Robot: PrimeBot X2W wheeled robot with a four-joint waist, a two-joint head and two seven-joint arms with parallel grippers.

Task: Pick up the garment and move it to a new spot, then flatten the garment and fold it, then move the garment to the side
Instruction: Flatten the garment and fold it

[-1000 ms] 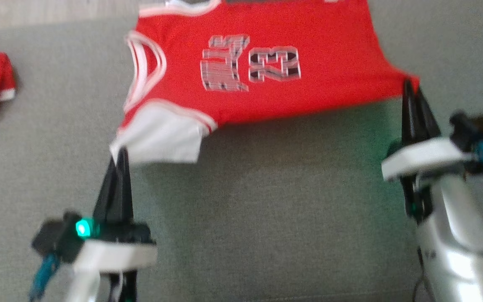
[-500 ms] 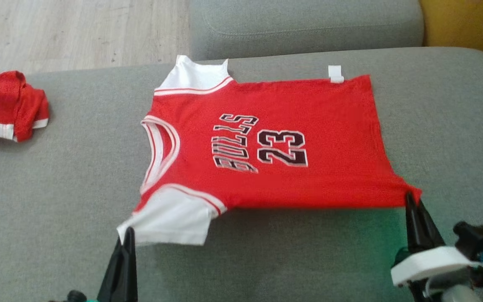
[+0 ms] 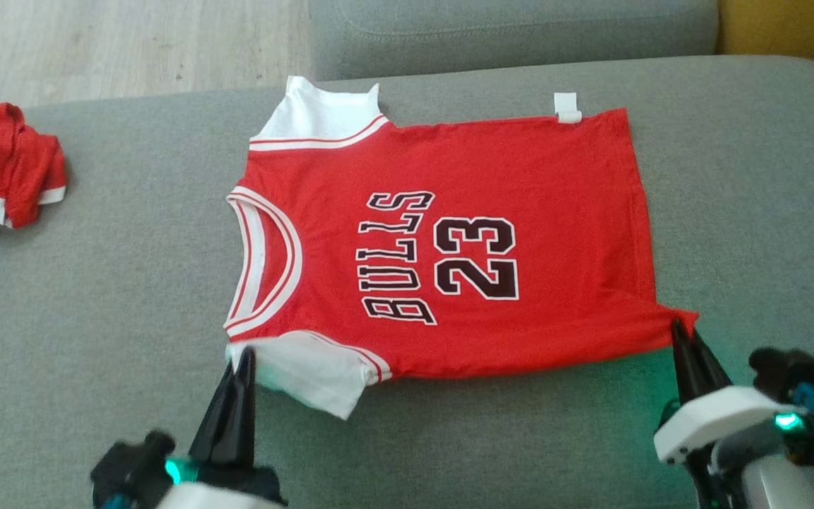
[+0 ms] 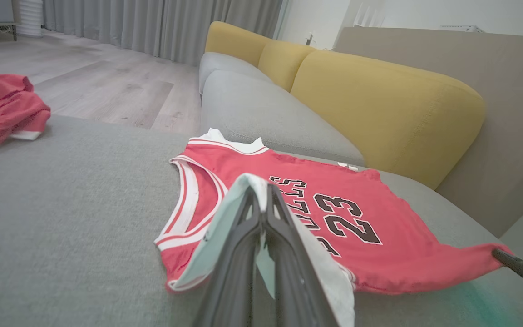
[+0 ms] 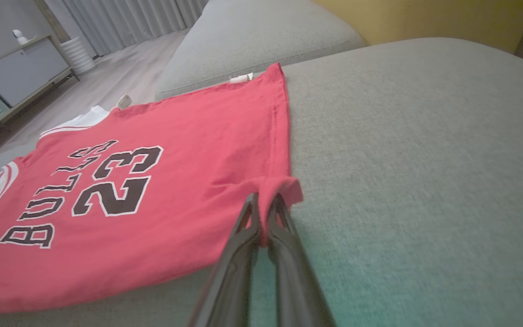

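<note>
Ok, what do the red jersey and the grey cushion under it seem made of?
The red jersey looks like thin, matte knit, maybe polyester: it drapes limply and puckers at one corner. The grey cushion looks like matte woven upholstery cloth, with fine visible weave.

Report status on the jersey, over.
Left gripper shut on jersey, white sleeve; right gripper shut on hem corner. Front up, spread on grey sofa cushion. Other red garment far left, clear.

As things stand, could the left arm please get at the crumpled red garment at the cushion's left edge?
Probably not yet: the left gripper is shut on the jersey. Bare cushion lies between it and the crumpled garment, so after releasing it likely could.
</note>
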